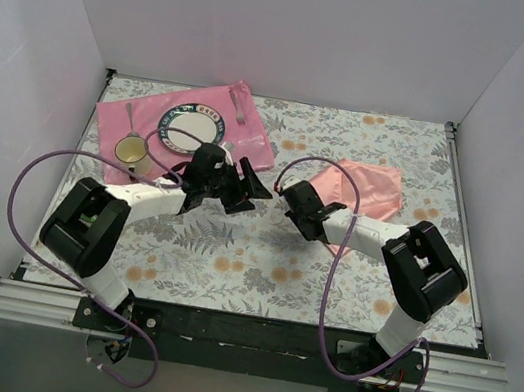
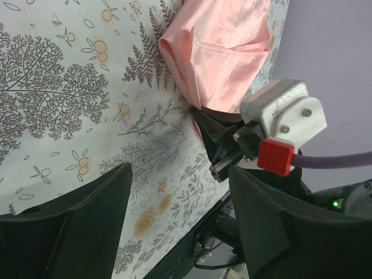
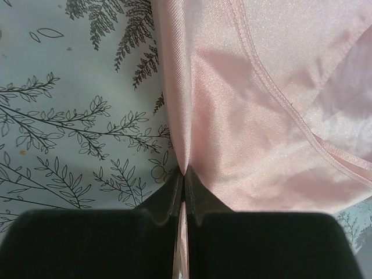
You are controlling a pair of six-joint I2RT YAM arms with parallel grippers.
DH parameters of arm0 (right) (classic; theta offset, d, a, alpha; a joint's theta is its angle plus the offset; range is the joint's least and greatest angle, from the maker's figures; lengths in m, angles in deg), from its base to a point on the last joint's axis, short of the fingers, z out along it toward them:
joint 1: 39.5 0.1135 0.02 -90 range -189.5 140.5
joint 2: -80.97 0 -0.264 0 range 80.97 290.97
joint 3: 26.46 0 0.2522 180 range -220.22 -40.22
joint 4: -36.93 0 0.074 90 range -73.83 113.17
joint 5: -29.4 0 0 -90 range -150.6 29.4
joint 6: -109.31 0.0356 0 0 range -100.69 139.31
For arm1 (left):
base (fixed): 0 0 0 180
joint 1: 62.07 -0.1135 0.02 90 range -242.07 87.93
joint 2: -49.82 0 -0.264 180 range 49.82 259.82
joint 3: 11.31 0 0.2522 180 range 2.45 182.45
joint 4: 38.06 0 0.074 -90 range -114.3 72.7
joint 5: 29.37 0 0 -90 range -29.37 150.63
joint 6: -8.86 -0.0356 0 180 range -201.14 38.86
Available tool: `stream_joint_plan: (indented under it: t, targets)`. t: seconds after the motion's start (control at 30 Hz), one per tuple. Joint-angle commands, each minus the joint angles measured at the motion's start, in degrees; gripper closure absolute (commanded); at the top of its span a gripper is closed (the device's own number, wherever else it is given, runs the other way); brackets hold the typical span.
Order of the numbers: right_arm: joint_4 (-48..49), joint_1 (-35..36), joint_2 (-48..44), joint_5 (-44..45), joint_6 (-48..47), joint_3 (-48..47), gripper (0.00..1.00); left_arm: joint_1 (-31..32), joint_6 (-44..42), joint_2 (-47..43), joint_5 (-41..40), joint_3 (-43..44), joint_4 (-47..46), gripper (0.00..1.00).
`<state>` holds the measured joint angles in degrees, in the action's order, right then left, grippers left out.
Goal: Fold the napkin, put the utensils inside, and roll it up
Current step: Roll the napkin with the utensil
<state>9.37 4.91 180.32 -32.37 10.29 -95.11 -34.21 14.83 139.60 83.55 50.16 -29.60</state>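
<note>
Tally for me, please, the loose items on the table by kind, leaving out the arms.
Pink cloths: 2, the napkin and the mat
Dishes: 2, the plate and the cup
Utensils: 2, the spoon and a second utensil
Total: 6

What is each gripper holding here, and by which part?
Right gripper shut on the napkin, pinching a fold at its left edge. Left gripper: jaws open, holding nothing.
</note>
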Motion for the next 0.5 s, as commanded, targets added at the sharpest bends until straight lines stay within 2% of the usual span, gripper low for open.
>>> stream_joint_plan:
  t: [0.0,0.2,0.47]
  targets:
    - [-1.3,0.1,-1.5,-6.7,3.0,-1.4,0.93,0.3,3.2,4.4,3.6,-0.2,-6.5,0.32]
    - [-1.0,-0.3,-1.6,-8.4,4.2,-1.4,0.93,3.1,7.3,14.4,5.5,4.2,-11.1,0.32]
    - [-1.0,-1.5,-3.5,-11.3,4.9,-1.2,0.94,6.4,11.7,21.2,2.8,7.5,-16.1,0.32]
